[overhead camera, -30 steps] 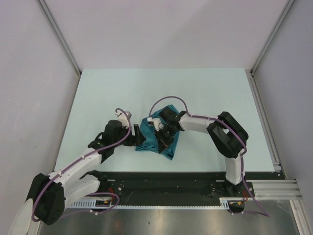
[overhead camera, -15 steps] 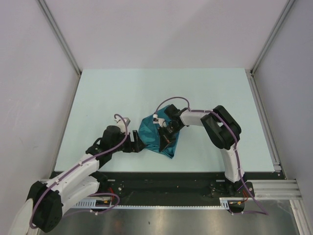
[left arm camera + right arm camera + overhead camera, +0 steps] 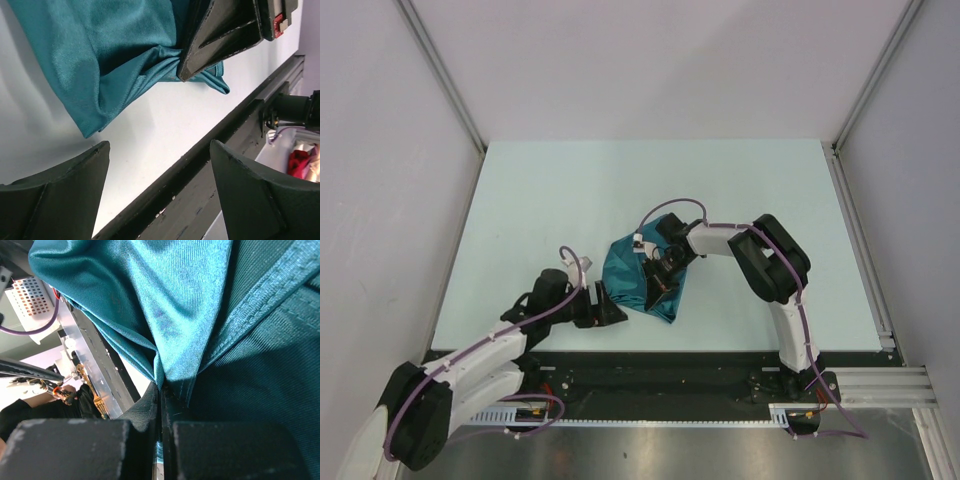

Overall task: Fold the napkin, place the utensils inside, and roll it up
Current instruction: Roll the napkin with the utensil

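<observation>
Napkin [image 3: 628, 272] is lying bunched on the table [image 3: 550, 190], about mid-table left to right and toward the near side, short of the black rail [image 3: 670, 365] along the near edge. The teal cloth is doubling over itself in loose creases, with one pointed corner sticking out near-right.

Right gripper [image 3: 658, 287] is sitting on the napkin's right half, jaws pressed together and pinching a gathered ridge of cloth. The right wrist view is showing the fabric drawing into a tight pleat right at the closed tips. The left wrist view is showing the same pinch, with creases fanning out leftward from it.

Left gripper [image 3: 605, 305] is hovering just left of the napkin's near-left edge, jaws spread wide with only bare table between them. Its fingers [image 3: 55, 195] are sitting close to a hanging corner of the cloth but apart from it. Can't tell whether they're touching the table.
</observation>
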Motion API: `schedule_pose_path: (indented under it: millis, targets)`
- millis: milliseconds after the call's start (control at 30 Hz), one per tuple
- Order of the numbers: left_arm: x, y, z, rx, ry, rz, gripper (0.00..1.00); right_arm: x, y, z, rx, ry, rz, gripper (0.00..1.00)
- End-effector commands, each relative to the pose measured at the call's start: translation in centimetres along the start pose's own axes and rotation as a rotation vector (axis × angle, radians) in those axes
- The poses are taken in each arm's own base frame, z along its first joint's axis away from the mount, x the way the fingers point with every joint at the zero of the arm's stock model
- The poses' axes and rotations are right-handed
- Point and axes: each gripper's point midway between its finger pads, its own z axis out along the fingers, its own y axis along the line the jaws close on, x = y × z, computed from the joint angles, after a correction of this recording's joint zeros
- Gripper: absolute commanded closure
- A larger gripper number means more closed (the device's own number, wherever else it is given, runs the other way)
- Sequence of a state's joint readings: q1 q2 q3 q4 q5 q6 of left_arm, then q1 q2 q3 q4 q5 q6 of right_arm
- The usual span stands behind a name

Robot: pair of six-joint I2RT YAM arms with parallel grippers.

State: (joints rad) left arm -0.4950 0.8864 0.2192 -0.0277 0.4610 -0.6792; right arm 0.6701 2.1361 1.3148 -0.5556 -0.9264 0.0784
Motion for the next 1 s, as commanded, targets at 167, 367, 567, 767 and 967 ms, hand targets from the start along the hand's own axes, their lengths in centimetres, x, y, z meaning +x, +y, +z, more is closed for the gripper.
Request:
schedule_pose_path:
  millis: [167, 367, 567, 767, 967]
  targets:
    - [-3.0, -2.7, 1.3, 0.16, -0.136, -0.027, 0.15, -0.6, -1.2, 0.3, 0.032, -0.008, 0.01, 1.0]
    - [-4.5, -3.0, 1.5, 0.158, -0.191, -0.017, 0.15, -0.6, -1.3, 0.2, 0.034, -0.009, 0.011, 1.0]
    - [-5.0, -3.0, 1.5, 0.161, -0.219, -0.026, 0.14, -0.4, -1.4, 0.4, 0.038, -0.004, 0.016, 1.0]
    - [-5.9, -2.4, 1.8, 0.148, -0.254, -0.03, 0.14, -0.4, -1.4, 0.4, 0.035, -0.003, 0.02, 1.0]
    - [-6.5, -2.6, 1.9, 0.166, -0.277, -0.026, 0.15, -0.3, -1.4, 0.5, 0.033, -0.002, 0.023, 1.0]
